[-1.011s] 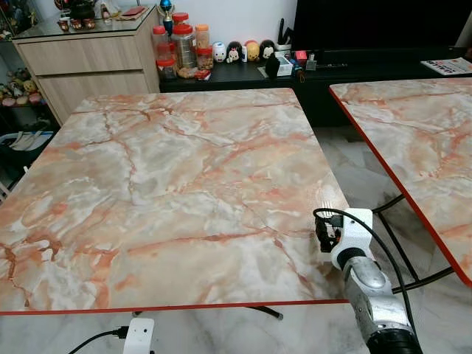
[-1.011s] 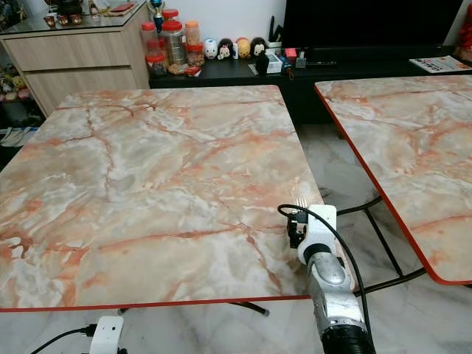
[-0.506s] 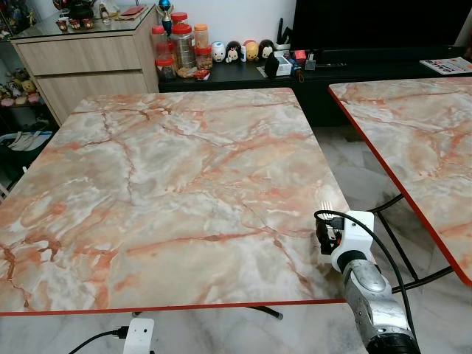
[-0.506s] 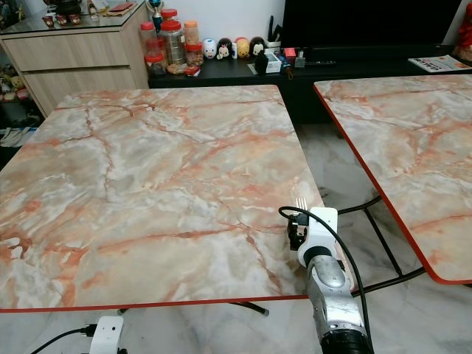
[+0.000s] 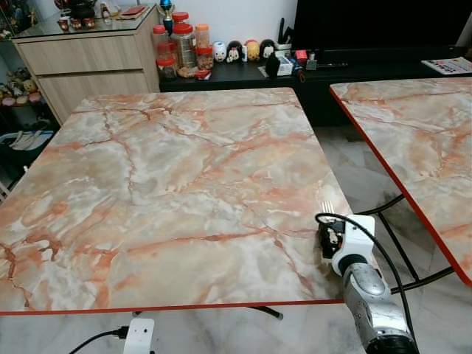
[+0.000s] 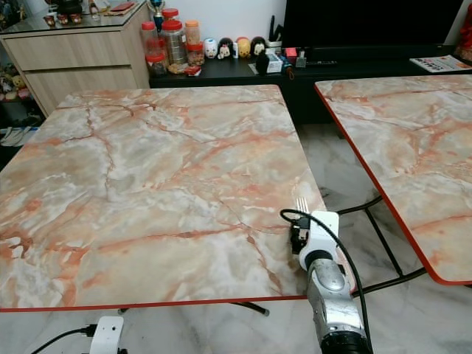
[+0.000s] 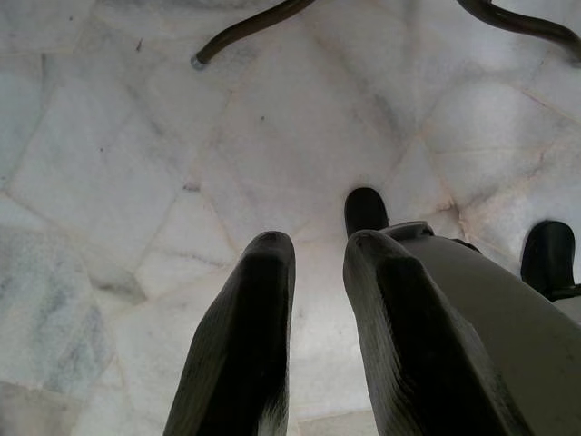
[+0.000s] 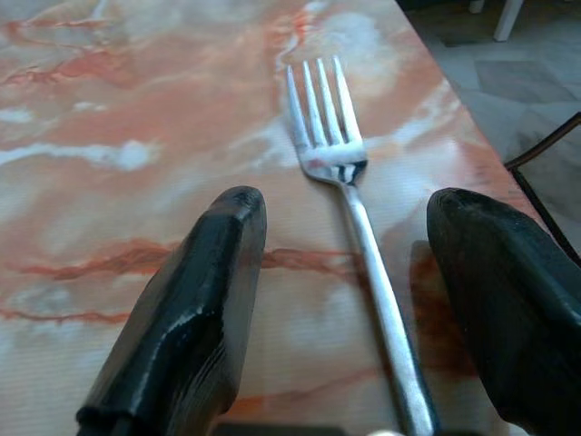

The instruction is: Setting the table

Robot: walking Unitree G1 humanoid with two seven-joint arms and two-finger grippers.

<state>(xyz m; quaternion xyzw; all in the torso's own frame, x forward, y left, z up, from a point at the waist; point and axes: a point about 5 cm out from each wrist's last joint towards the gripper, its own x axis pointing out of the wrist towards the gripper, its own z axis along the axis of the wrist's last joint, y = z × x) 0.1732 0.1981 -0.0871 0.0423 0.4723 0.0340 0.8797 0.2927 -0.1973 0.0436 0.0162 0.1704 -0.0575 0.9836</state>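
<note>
The right gripper [image 8: 349, 272] has been drawn slightly back along the tabletop [image 5: 169, 184]; between its parted jaws the fork [image 8: 349, 209] lies lengthwise, tines pointing away.

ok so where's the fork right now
The fork lies flat on the marble table near its right edge, between the open right gripper's fingers.

Right gripper [image 8: 345, 236] slightly back from fork [image 8: 349, 195], toward table [image 5: 162, 184] edge.

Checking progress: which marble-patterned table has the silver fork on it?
The nearer marble-patterned table: the silver fork lies by its right edge, between the right gripper's open fingers.
</note>
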